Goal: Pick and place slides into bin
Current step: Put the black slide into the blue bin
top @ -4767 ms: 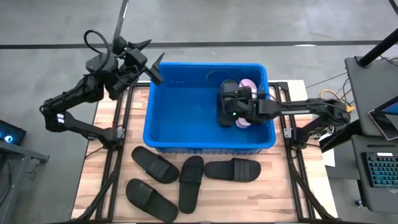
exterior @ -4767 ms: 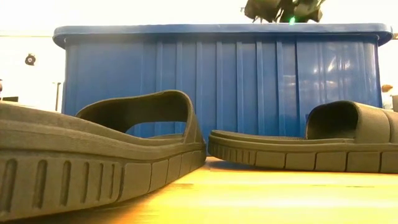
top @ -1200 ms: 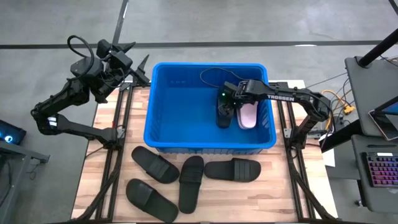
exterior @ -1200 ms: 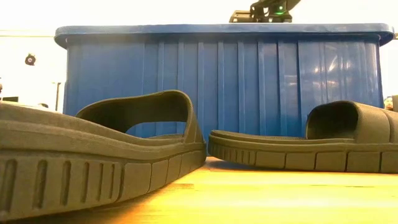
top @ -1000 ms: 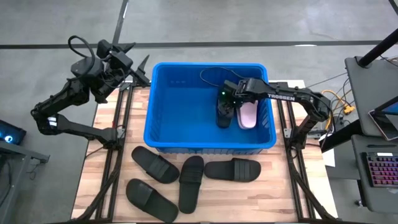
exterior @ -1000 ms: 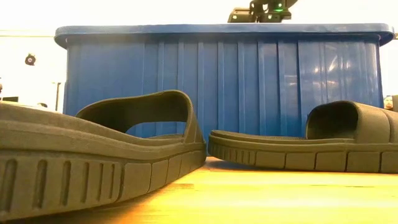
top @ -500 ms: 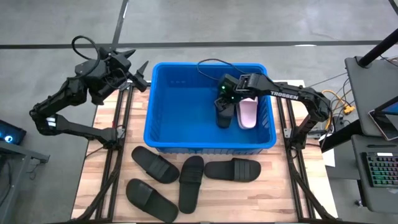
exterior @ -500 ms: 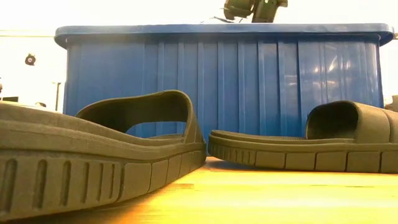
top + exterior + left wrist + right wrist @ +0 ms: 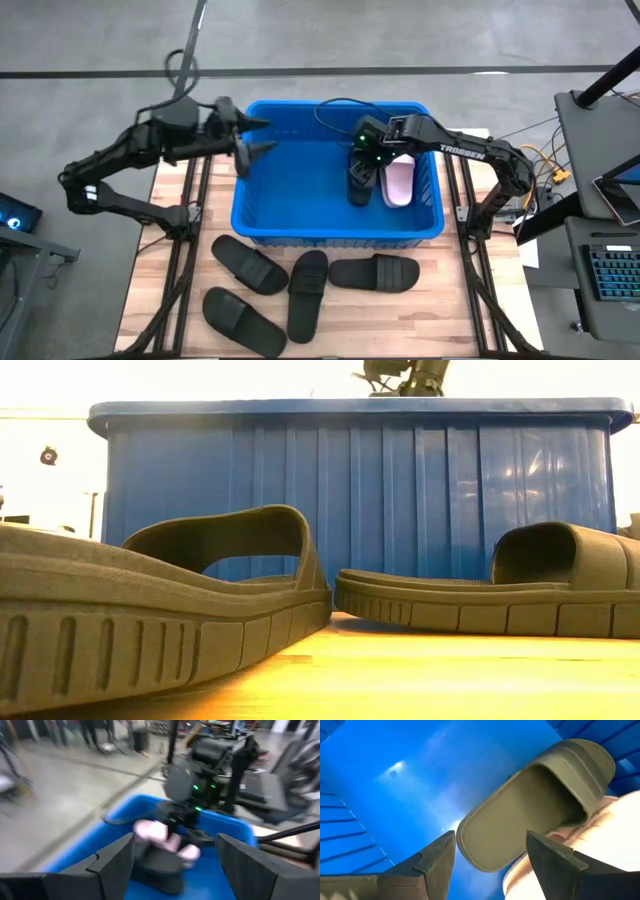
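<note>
The left arm reaches in from the table's left side, its forearm nearly level and its wrist turned toward the right arm. The left tool [image 9: 252, 137] has its two fingers spread apart, holding nothing. The right arm stretches leftward from the right side, elbow bent. The right tool [image 9: 364, 152] points downward, fingers parted and empty.

I read this as a robotics lab or workshop. Wooden bench [image 9: 200, 250] on bare concrete floor [image 9: 400, 40]; keyboard [image 9: 612, 275] and loose cables [image 9: 535, 155] at one side.
</note>
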Robot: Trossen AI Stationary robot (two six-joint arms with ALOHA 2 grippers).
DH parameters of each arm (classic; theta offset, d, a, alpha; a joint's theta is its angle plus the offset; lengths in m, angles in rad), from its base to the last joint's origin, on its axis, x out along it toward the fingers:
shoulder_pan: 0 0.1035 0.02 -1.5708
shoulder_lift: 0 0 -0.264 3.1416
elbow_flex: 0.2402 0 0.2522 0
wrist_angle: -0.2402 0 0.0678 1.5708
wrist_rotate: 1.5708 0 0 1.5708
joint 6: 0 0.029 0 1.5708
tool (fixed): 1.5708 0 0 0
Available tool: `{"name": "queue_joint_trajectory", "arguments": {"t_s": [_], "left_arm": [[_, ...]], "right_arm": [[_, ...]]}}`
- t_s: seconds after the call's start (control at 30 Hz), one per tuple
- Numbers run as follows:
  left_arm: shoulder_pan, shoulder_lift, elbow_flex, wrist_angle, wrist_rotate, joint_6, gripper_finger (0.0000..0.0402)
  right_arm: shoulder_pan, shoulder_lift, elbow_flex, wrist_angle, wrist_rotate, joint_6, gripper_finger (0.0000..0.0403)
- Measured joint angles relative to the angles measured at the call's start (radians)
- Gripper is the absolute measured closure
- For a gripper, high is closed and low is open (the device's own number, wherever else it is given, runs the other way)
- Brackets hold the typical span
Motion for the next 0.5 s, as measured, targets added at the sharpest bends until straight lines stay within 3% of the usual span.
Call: {"name": "queue_joint_trajectory", "arguments": {"t_s": [0.1, 0.27, 0.5], "left_arm": [[-0.008, 0.044, -0.001, 0.018, 0.052, -0.075, 0.0139], [-0.057, 0.131, 0.000, 0.190, 0.073, -0.070, 0.0139], [-0.104, 0.173, 0.008, 0.200, 0.072, -0.069, 0.0139]], "right_arm": [[0.006, -0.016, 0.000, -0.012, 0.000, -0.007, 0.0170], [0.007, -0.063, 0.000, -0.016, 0.000, -0.051, 0.0172], [0.034, -0.185, 0.000, -0.099, 0.000, 0.072, 0.0177]]}}
